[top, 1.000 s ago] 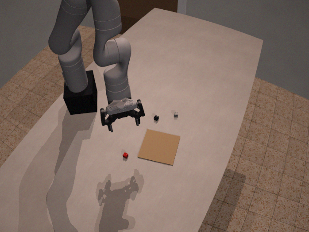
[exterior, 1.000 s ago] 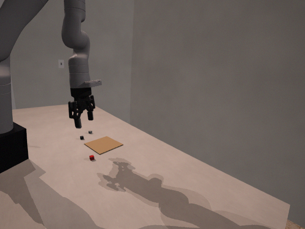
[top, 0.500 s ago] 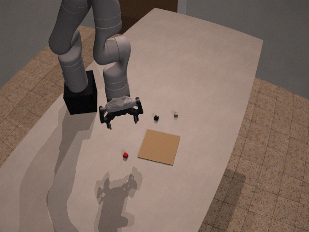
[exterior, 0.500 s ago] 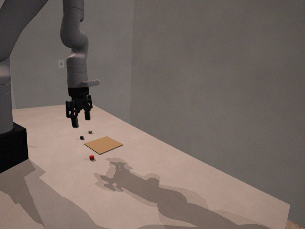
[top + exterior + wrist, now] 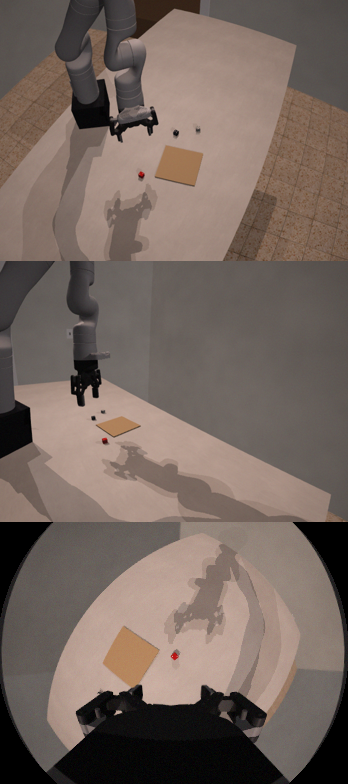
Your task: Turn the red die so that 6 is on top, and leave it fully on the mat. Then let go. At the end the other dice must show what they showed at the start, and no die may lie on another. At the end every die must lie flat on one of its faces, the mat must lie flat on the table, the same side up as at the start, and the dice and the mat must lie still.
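From the top, we see our gripper [image 5: 135, 137] [image 5: 88, 401] [image 5: 171, 692] wide open and empty, above the table [image 5: 239, 84] [image 5: 174, 440] [image 5: 90, 667]; the red die [image 5: 141, 174] [image 5: 104, 440] [image 5: 174, 656] lies off the mat [image 5: 179, 165] [image 5: 117, 426] [image 5: 131, 656]. From outside, the fingers hang well above the die; we judge we're at the approach, needing to travel over it and descend. A plain grey wall [image 5: 239, 345] stands beyond. In the wrist view, the die sits ahead of the fingertips, the mat ahead and leftward.
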